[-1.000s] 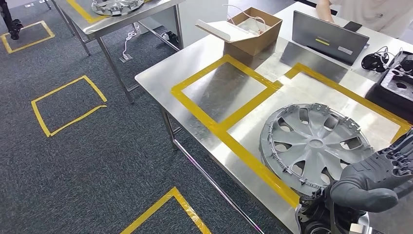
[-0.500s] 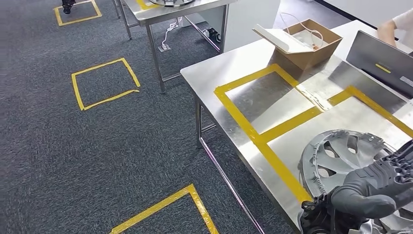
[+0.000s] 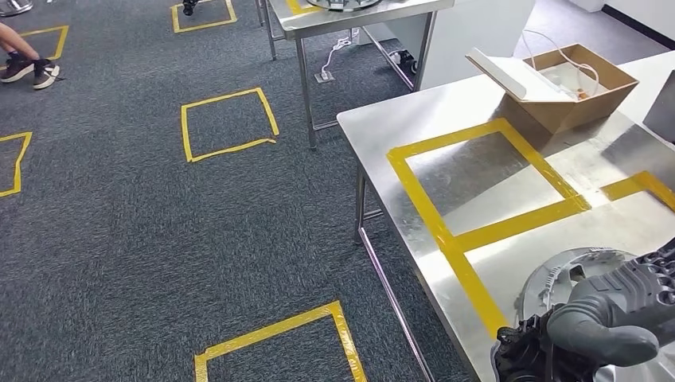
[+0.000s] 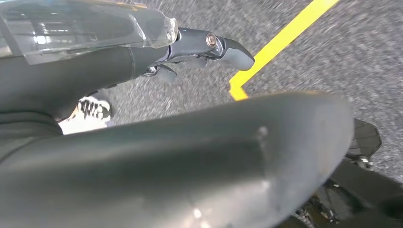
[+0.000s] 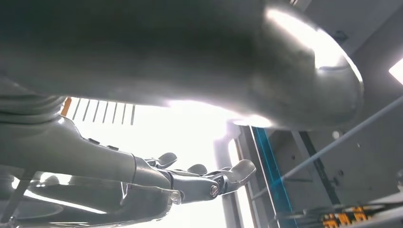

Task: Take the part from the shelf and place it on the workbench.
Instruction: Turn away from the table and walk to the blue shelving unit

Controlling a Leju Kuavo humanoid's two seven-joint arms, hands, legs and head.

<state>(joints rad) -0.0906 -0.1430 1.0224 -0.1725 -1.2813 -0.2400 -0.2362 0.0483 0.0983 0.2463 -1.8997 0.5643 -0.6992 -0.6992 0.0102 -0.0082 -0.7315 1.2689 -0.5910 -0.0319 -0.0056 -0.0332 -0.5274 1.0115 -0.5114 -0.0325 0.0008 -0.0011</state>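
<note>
— Where's the part?

— The grey wheel cover lies flat on the steel workbench, inside a yellow-taped square, well this side of the cardboard box.

— And the hands?

— The right hand hangs over the cover's near edge, fingers apart, holding nothing, I think. The left hand hangs above the carpet, fingers spread, gripping nothing.

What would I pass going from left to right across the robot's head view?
A person's shoes → a yellow tape square on the carpet → the steel workbench's edge → the yellow tape frame on it → the open cardboard box.
</note>
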